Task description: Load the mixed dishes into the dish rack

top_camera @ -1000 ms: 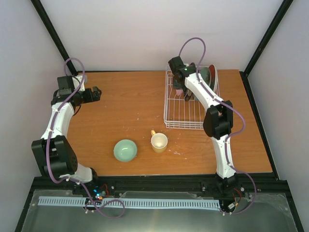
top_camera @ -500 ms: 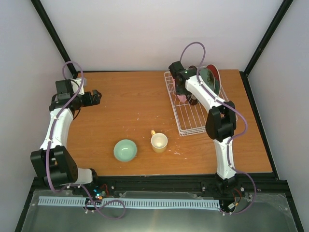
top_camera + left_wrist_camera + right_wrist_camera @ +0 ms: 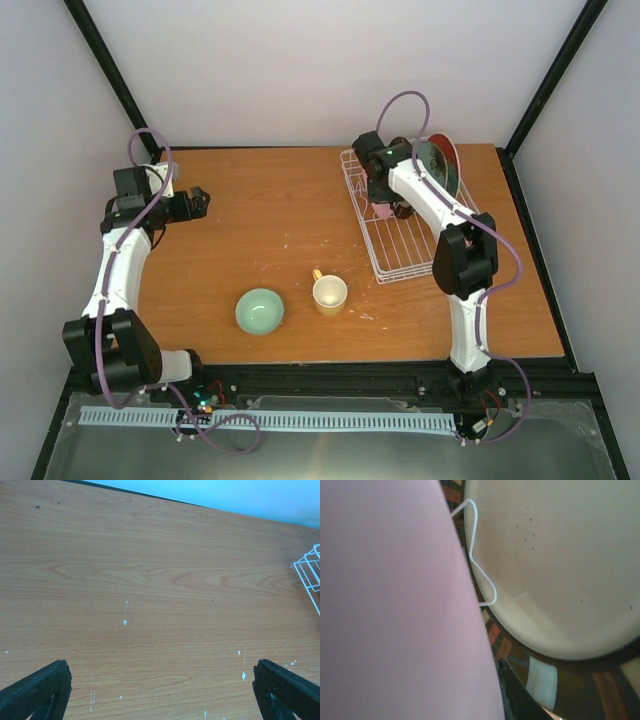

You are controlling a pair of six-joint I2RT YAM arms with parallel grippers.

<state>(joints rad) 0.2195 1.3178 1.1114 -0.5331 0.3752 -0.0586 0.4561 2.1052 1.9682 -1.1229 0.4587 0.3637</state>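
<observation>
Bowl/mug: mint bowl [image 3: 260, 310] and cream mug [image 3: 329, 294] are sitting near me on the surface [image 3: 270, 230], still waiting to be loaded.
Left hand: left hand [image 3: 198, 200] is hovering wide open, holding nothing.
Rack: dish rack [image 3: 400, 255] is sitting skewed; a second ago it was square, so I'm guessing we're dragging it.
Right hand: right hand [image 3: 385, 200] is reaching into the rack against the pink plate [image 3: 385, 605]; I can't tell if it's clamping.
Far end: red plate [image 3: 440, 165] is standing slotted.

No legible text, labels, numbers or signs anywhere
</observation>
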